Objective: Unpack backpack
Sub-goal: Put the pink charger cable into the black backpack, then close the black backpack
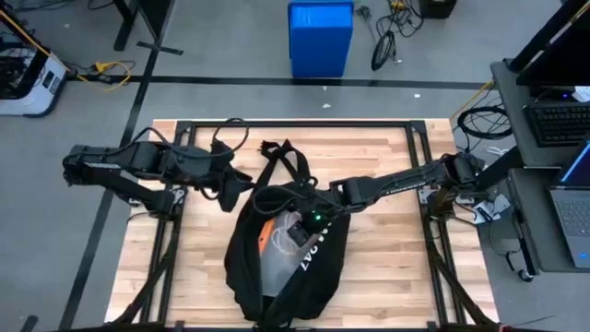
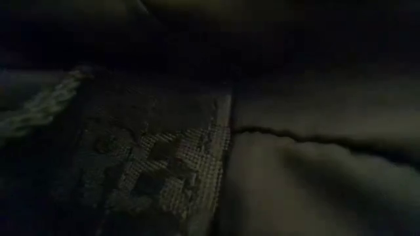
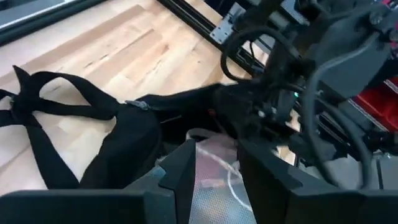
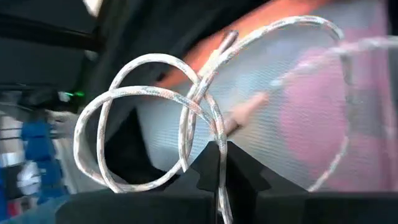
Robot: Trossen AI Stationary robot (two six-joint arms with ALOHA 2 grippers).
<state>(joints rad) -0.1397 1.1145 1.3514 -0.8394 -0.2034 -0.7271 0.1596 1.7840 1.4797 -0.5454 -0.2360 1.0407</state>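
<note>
The black backpack (image 1: pixel 286 267) lies on the wooden table, its straps (image 1: pixel 281 161) spread toward the far edge and its white lettering (image 1: pixel 309 258) facing up. In its opening show a clear mesh pouch (image 1: pixel 277 258) and something orange (image 1: pixel 265 232). My right gripper (image 1: pixel 309 219) reaches into the opening from the right and is shut on a looped white cord (image 4: pixel 149 93) in front of the pouch (image 4: pixel 298 106). My left gripper (image 3: pixel 214 155) stands open at the opening's left rim (image 1: pixel 232 194), and the pouch shows between its fingers. The low view is blocked by dark fabric. My right gripper pinches a single strand of the white cord (image 4: pixel 219 140) between its two shut fingers. The loops stand free beyond the fingertips, in front of the mesh pouch, and one strand runs back between the fingers.
Black frame rails (image 1: pixel 277 124) edge the table. Bare wood (image 1: pixel 175 277) lies to the backpack's left and right. A blue bin (image 1: pixel 320 37) stands on the floor beyond the far edge, and a desk with a laptop (image 1: pixel 572 184) is at the right.
</note>
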